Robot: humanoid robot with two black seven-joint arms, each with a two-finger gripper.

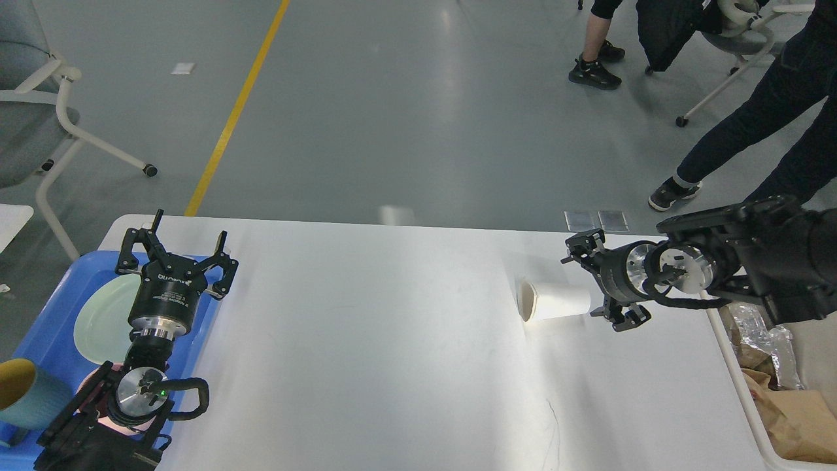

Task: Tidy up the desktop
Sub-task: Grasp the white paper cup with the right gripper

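One desktop (392, 366) runs lengthwise left-right; both grippers' fingers (219, 252) are spread.

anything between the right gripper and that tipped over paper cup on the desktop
Nothing visible. The right gripper is open, right at the base end of the paper cup, which lies on its side on the desktop. Only bare white surface surrounds the cup.

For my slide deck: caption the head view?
Right pincer, open, reaches a tipped white paper cup on the large white desktop; left pincer idles open.
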